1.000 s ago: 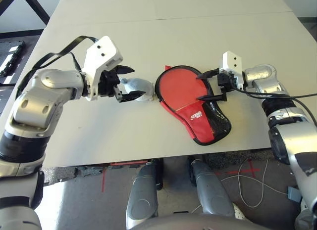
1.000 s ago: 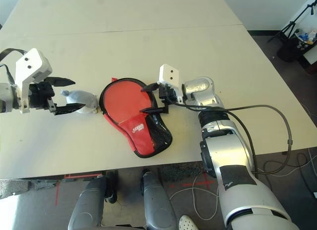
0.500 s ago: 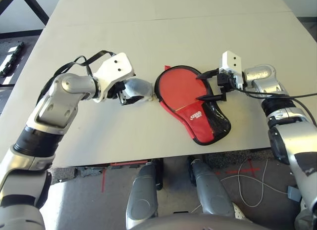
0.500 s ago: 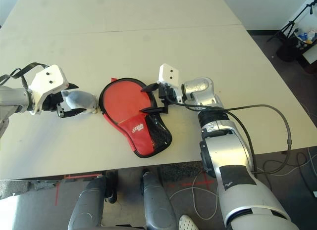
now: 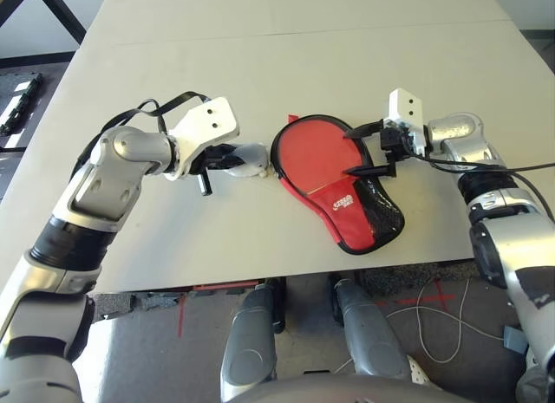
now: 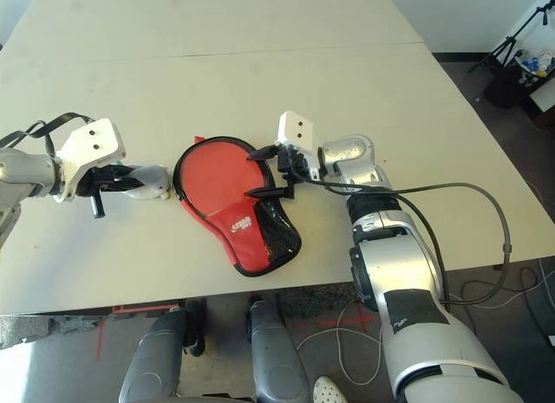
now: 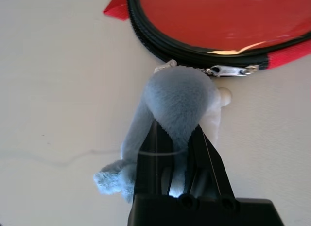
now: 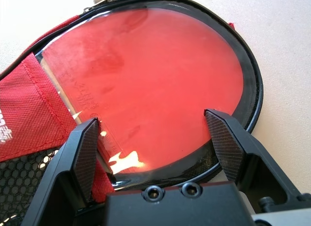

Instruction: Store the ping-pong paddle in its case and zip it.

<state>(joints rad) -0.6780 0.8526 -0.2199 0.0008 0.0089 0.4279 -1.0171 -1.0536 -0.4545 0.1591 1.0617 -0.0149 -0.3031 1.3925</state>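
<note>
The case (image 5: 351, 214) lies flat mid-table, red with black zipper trim and a white logo. Its round end is a clear window, and the ping-pong paddle's (image 5: 314, 152) red face (image 8: 146, 80) shows inside; the handle is hidden under the red fabric (image 8: 29, 104). A grey-blue plush lump (image 5: 250, 157) hangs off the metal zipper pull (image 7: 228, 70) at the case's left rim. My left gripper (image 5: 224, 159) is shut on that plush (image 7: 177, 97). My right gripper (image 5: 349, 152) hovers open over the right side of the round end, fingers (image 8: 87, 148) apart above the paddle face.
The pale table (image 5: 303, 56) stretches far behind the case, with a seam across it. Its front edge (image 5: 260, 282) runs just below the case's narrow end. A cable (image 6: 486, 204) trails off my right forearm.
My left gripper has moved down onto the plush lump and closed on it, flattening it. The right arm and the case have not moved.
</note>
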